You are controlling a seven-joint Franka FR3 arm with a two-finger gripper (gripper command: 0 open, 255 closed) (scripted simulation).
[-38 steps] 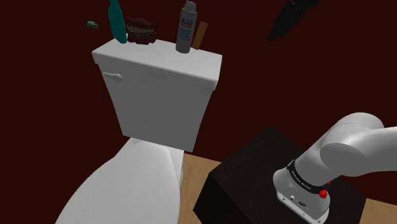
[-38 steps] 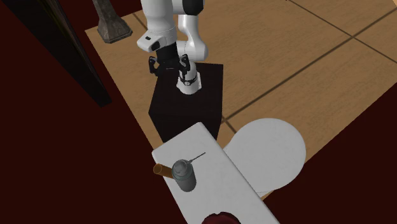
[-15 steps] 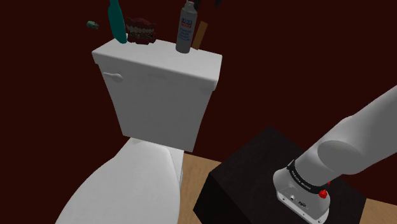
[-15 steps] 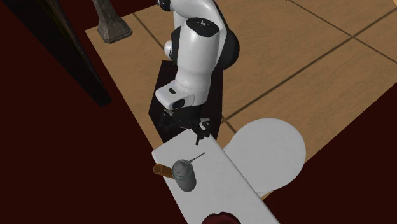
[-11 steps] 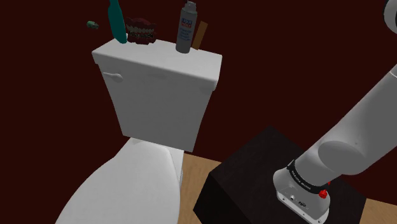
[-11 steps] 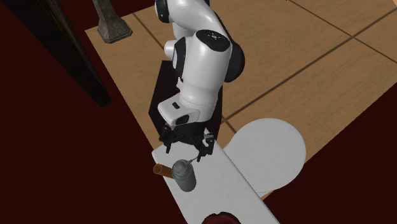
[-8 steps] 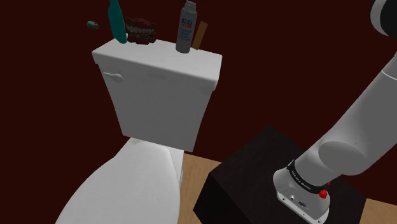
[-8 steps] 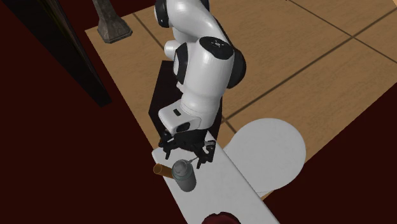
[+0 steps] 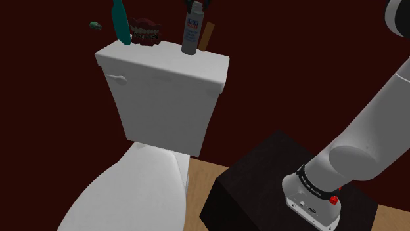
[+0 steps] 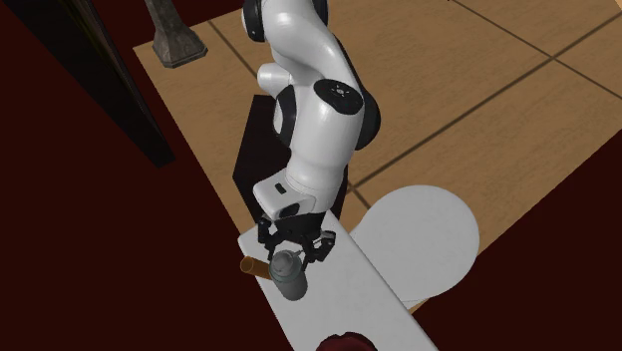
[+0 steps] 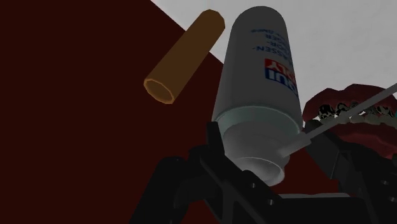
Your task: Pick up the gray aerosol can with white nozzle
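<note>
One gray aerosol can (image 11: 257,76), blue-red label (image 11: 280,70) illegible, gripper (image 11: 270,145) astride nozzle (image 11: 262,167)

The shoulder view's top edge cuts off the gripper (image 9: 196,6) above the gray can (image 9: 191,31), which hides part of the brown tube (image 9: 209,34). The green thing (image 9: 96,25) near the teal bottle (image 9: 120,23) is too small to tell.

- The white toilet tank lid (image 9: 164,62) carries four things along its back edge.
- A gray aerosol can (image 9: 191,33) with a blue and red label stands upright on it.
- A brown tube (image 9: 207,34) leans just behind the can, not touching it.
- A red set of teeth (image 9: 146,31) sits to the can's left in the shoulder view, apart from it.
- A teal bottle (image 9: 119,23) stands beyond the teeth, farthest from the can.
</note>
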